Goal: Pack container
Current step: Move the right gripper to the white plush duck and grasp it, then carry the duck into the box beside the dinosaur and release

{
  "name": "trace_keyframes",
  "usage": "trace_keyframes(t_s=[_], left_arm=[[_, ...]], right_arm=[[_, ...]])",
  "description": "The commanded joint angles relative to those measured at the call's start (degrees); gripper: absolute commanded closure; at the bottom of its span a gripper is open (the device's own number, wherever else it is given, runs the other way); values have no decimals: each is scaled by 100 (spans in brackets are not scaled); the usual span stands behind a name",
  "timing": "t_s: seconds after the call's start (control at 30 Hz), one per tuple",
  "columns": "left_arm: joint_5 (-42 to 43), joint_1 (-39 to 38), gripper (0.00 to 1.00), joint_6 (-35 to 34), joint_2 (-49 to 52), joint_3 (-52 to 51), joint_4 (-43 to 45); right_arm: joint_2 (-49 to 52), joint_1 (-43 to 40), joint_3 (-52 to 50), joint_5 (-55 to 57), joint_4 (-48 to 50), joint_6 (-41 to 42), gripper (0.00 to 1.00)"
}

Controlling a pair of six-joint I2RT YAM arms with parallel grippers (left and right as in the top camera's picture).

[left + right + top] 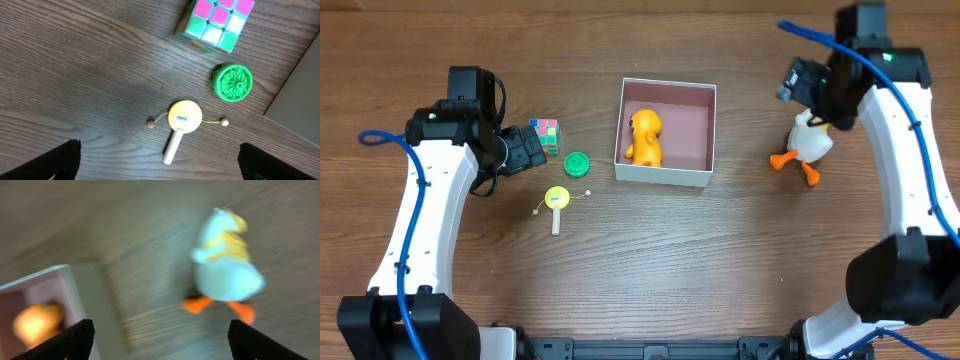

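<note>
Container (pixel 688 135) sits near the middle of the wooden table (pixel 720 260), square and shallow, white outside and dusty pink inside. We see an orange toy (pixel 644 137) lying in it against the wall on the left arm's side. Out on that side, near but apart from it, lie a green ridged disc (pixel 577 163), a pastel puzzle cube (pixel 545 134) and a yellow rattle drum (pixel 557 201) with a white handle and two beads on strings. The left gripper (pixel 160 162) hangs above these three with its fingers spread wide and nothing between them. On the other side, well apart from the box, a white plush duck (pixel 808 145) with orange feet rests on the table. The right gripper (pixel 162 340) hovers by the duck; its wrist view is blurred, yet we make out both fingers apart and empty.
</note>
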Motion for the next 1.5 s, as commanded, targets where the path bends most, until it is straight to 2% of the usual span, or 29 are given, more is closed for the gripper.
trace_keyframes(t_s=[0.0, 0.17, 0.27, 0.53, 0.57, 0.63, 0.7, 0.73, 0.9, 0.97, 1.1, 1.23, 1.33, 1.47], left_arm=[[2, 28, 0, 129, 31, 138, 7], [4, 28, 0, 129, 31, 138, 9], [4, 28, 0, 129, 31, 138, 7], [2, 28, 0, 129, 31, 138, 9], [4, 28, 0, 129, 31, 138, 9], [4, 28, 0, 129, 28, 138, 9], [2, 28, 0, 129, 31, 138, 11], [2, 28, 0, 129, 31, 138, 9], [2, 28, 0, 129, 31, 138, 9], [2, 28, 0, 129, 31, 138, 11], [2, 28, 0, 129, 31, 138, 11], [2, 28, 0, 129, 31, 138, 9], [2, 28, 0, 129, 31, 138, 11], [2, 28, 0, 129, 31, 138, 11]], right_arm=[[33, -238, -863, 157, 551, -155, 11], [35, -455, -2170, 599, 1974, -177, 9], [44, -522, -2594, 723, 2516, -177, 9], [619, -573, -2638, 686, 2896, -177, 14], [695, -570, -2638, 658, 2900, -177, 19], [787, -570, -2638, 531, 2833, -175, 36], [717, -570, -2599, 439, 2653, -151, 66], [597, -540, -2540, 393, 2542, -131, 72], [-330, -210, -2070, 369, 1888, 42, 79], [-872, 96, -1818, 122, 1565, 44, 86], [-1714, 927, -1626, -369, 1296, 74, 89], [-2087, 2068, -1626, -380, 1451, 313, 89], [-1825, 2673, -1628, -238, 1596, 476, 89], [-721, 3088, -1631, 433, 2031, 603, 87]])
